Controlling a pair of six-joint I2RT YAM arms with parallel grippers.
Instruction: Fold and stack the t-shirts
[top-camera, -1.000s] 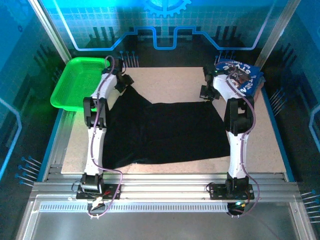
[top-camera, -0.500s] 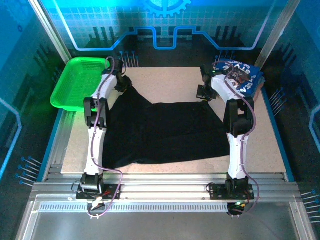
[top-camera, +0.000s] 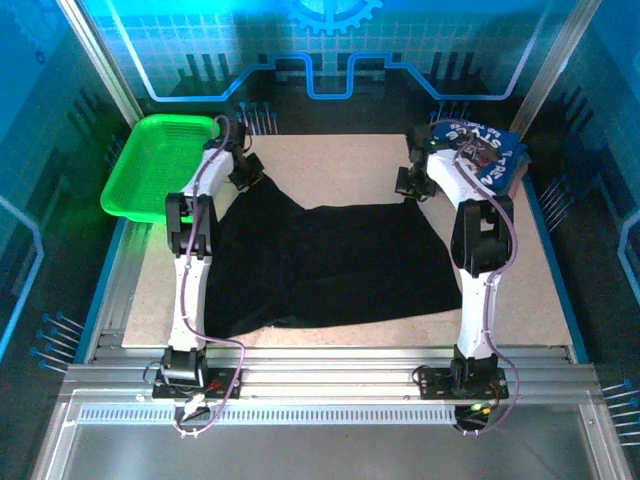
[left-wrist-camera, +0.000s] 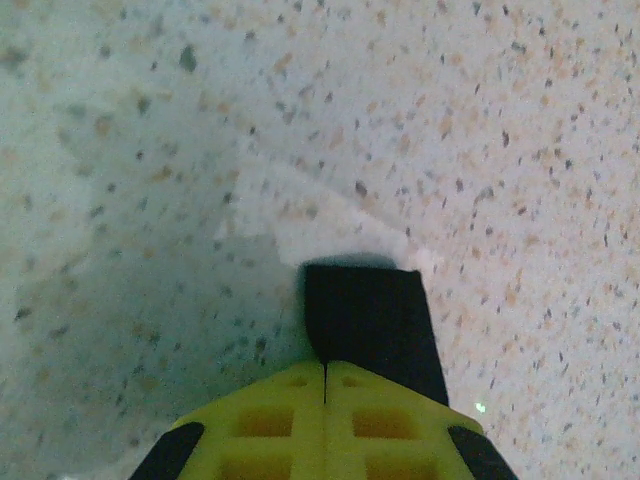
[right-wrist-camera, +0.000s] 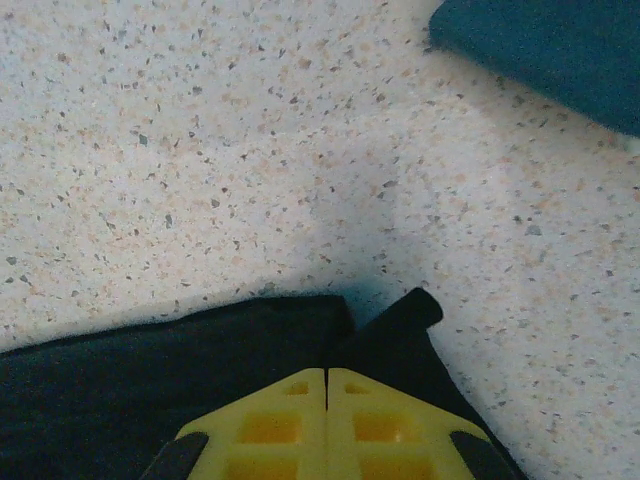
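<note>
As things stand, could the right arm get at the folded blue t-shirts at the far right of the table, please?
Probably within reach, but not freely: the right gripper sits close beside the blue t-shirts, yet it is shut on a corner of the black t-shirt and would have to let go first.

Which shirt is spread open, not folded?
The plain black t-shirt, lying open across the middle of the table. The blue t-shirt with white lettering sits folded at the far right corner.
</note>
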